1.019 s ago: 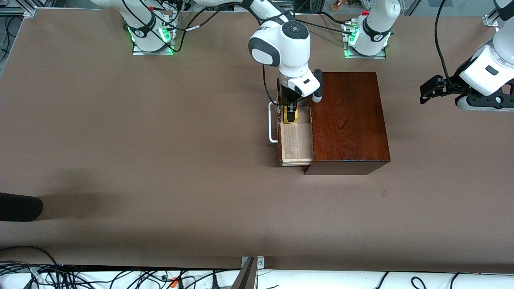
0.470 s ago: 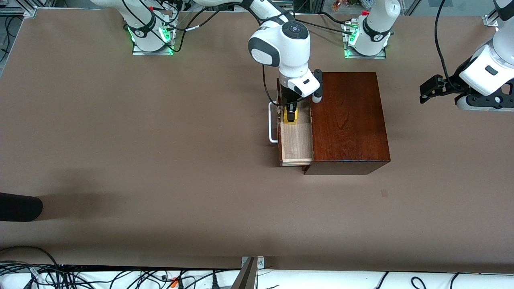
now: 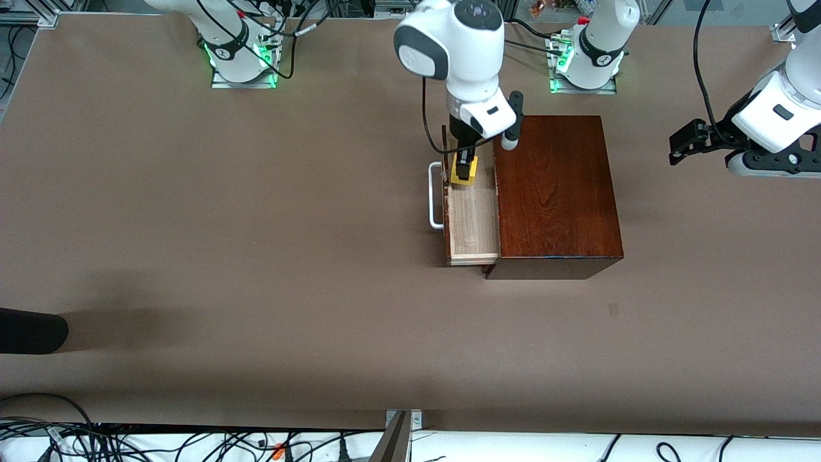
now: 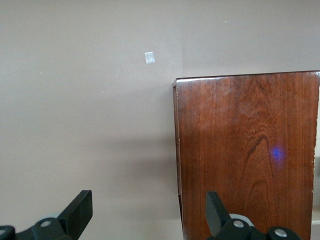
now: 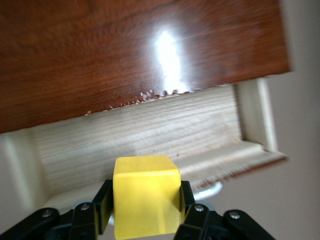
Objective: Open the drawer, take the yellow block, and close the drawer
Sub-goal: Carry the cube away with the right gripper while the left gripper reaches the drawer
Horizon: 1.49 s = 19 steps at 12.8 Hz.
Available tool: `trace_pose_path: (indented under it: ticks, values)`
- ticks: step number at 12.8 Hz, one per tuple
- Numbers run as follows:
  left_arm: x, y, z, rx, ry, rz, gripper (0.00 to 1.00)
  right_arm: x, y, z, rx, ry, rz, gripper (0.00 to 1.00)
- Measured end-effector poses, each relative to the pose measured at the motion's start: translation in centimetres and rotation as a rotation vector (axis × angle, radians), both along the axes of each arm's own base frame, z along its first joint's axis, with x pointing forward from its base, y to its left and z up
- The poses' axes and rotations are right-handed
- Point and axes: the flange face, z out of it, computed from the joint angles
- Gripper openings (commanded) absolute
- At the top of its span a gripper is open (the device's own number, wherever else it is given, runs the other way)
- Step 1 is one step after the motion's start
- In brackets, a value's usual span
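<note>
The dark reddish-brown wooden box (image 3: 557,192) stands mid-table. Its drawer (image 3: 473,221) is pulled out toward the right arm's end, pale inside, with a white bar handle (image 3: 434,196). My right gripper (image 3: 464,168) is shut on the yellow block (image 3: 463,171) and holds it above the open drawer. In the right wrist view the yellow block (image 5: 146,196) sits between the fingers (image 5: 102,205), over the drawer's pale floor (image 5: 140,137). My left gripper (image 3: 681,146) is open and empty, up over the table at the left arm's end; in its wrist view (image 4: 147,220) the box's top (image 4: 245,150) shows.
A dark object (image 3: 29,330) lies at the table edge at the right arm's end. A small pale mark (image 3: 614,309) is on the table nearer the front camera than the box. Cables run along the front edge.
My right gripper has risen out of the drawer with the yellow block in it. The left arm has barely moved.
</note>
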Motion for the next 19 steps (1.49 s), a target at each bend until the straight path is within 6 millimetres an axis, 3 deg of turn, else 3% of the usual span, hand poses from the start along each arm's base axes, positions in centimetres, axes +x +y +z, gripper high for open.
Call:
trace_pose_path:
  ticks: [2, 5, 6, 8, 10, 12, 14, 16, 19]
  values:
    - [-0.4, -0.7, -0.4, -0.046, 0.044, -0.023, 1.0, 0.7, -2.4, 4.8, 0.01, 0.003, -0.059, 0.03]
    - [-0.8, -1.7, -0.8, -0.063, 0.091, -0.09, 1.0, 4.1, -8.8, 9.9, -0.022, 0.037, -0.161, 0.02]
    - [-1.0, -3.1, -1.2, -0.067, 0.111, -0.125, 1.0, 5.8, -11.4, 11.3, -0.02, 0.06, -0.186, 0.02]
    - [-1.5, -7.7, -2.2, -0.073, 0.142, -0.217, 1.0, 10.7, -18.6, 13.2, 0.019, 0.134, -0.216, 0.02]
    - [-2.2, -13.5, -4.3, -0.07, 0.185, -0.333, 1.0, 16.1, -27.9, 14.0, 0.06, 0.186, -0.283, 0.0]
    - [-3.2, -18.9, -6.5, -0.084, 0.227, -0.512, 1.0, 19.2, -35.5, 14.3, 0.063, 0.19, -0.384, 0.0]
    - [-4.0, -23.3, -7.8, -0.11, 0.245, -0.664, 1.0, 20.4, -40.2, 14.4, 0.042, 0.19, -0.466, 0.0]
    - [-3.4, -27.3, -8.8, -0.153, 0.226, -0.793, 1.0, 20.8, -43.9, 13.6, 0.011, 0.23, -0.535, 0.0]
    - [-2.3, -34.7, -12.7, -0.232, 0.154, -0.992, 1.0, 22.0, -49.9, 10.6, -0.007, 0.286, -0.66, 0.0]
